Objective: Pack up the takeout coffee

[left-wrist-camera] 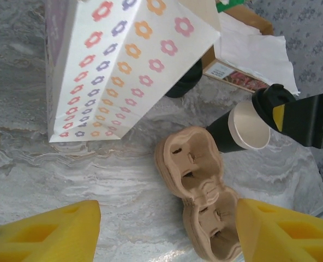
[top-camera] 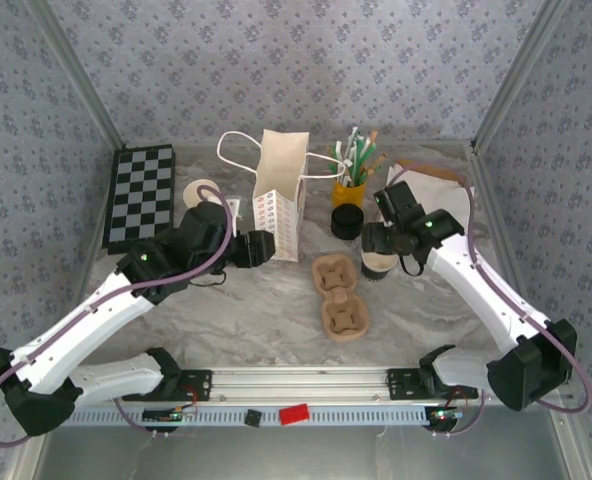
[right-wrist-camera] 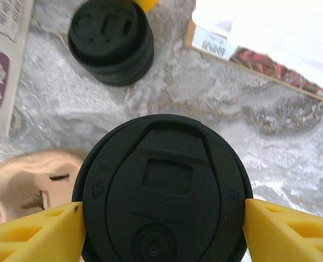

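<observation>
The takeout coffee cup (left-wrist-camera: pixel 243 128) stands on the table just right of the brown pulp carrier (left-wrist-camera: pixel 199 185); it is dark outside, and its cream inside shows from above. My right gripper (right-wrist-camera: pixel 164 224) is shut on a round black lid (right-wrist-camera: pixel 161 185), one yellow finger pressing each side of its rim. It holds the lid close above the cup (top-camera: pixel 378 265). My left gripper (left-wrist-camera: pixel 169 229) hangs open over the marble, with nothing between its yellow fingers. It is next to the flower-printed paper bag (left-wrist-camera: pixel 123 65).
A stack of black lids (top-camera: pixel 347 220) sits behind the cup, beside a yellow pot of stirrers (top-camera: pixel 351 185). The bag (top-camera: pixel 279 195) stands upright mid-table. A checkerboard (top-camera: pixel 141 195) lies far left, and a box of napkins (top-camera: pixel 436 175) is at the back right.
</observation>
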